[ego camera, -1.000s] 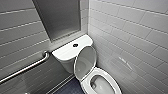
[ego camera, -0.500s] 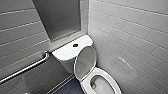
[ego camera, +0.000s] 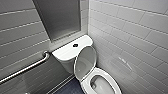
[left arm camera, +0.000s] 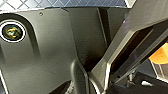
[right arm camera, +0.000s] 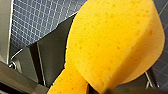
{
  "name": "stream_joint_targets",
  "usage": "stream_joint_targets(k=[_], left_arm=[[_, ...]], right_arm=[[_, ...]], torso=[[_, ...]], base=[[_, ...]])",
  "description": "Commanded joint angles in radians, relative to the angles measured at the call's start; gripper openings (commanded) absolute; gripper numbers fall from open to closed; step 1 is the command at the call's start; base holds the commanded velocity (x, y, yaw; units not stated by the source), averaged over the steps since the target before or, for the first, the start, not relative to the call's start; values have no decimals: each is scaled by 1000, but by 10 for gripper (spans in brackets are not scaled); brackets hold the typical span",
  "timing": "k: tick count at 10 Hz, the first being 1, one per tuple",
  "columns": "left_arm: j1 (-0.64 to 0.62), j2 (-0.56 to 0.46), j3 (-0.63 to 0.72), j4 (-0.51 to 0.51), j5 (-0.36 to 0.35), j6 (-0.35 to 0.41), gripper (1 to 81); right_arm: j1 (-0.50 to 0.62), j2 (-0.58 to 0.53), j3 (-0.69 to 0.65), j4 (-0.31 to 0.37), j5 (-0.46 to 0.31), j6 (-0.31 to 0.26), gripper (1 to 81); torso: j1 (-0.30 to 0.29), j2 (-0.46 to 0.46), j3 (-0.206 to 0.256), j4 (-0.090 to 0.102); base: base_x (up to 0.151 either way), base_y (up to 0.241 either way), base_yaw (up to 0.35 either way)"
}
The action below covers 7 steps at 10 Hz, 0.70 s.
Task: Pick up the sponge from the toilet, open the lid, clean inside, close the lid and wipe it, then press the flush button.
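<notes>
- Orange-yellow, pitted foam: the sponge [right arm camera: 112, 42] looms large in the right wrist view, a rounded block with a smaller lobe bulging out below a narrow waist.
- Right end effector [right arm camera: 77, 77]: clamped on the sponge at that squeezed waist. The sponge is held in the air, with small blue-grey floor tiles [right arm camera: 37, 22] behind it.
- Left end effector: cannot tell whether it is apart or together.
- Toilet [ego camera: 86, 85]: white and glossy, set in the corner where two walls meet, seen from above in the head view.
- Lid [ego camera: 85, 61]: raised and leaning back against the tank [ego camera: 66, 52].
- Seat ring is down around the open bowl [ego camera: 103, 86]. The inside looks pale, but I cannot make out any detail there.
- Flush button [ego camera: 75, 45]: small, dark and round, in the middle of the tank top.
- Grab bar [ego camera: 25, 68]: metal, fixed to the wall beside the tank, running at a slant away from it.
- Walls [ego camera: 130, 37]: long pale tiles with light grout lines.
- A flat grey panel [ego camera: 60, 17] sits on the wall just above the tank.
</notes>
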Motion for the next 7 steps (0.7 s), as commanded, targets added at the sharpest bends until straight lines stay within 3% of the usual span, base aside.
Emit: stream_joint_targets(k=[1, 2, 3, 5, 7], left_arm=[[20, 42, -46, -61, 50, -9, 811], [20, 57, -74, -138, 53, 11, 811], [20, 71, -100, -204, 53, 132, 811], [18, 104, -188, -540, 27, 528, 811], [18, 172, -346, -842, -48, 822, 811]], right_arm=[[-3, -34, 22, -25, -61, -5, 10], [-3, -31, 18, -26, -61, -5, 10], [-3, -28, 14, -30, -61, -5, 10], [-3, -23, 8, -30, -61, -5, 10], [1, -22, 14, -28, -61, 5, 10]], torso=[[0, 0, 0, 0], [0, 0, 0, 0], [0, 0, 0, 0], [0, 0, 0, 0], [0, 0, 0, 0]], base=[[0, 0, 0], [0, 0, 0], [0, 0, 0], [0, 0, 0], [0, 0, 0]])
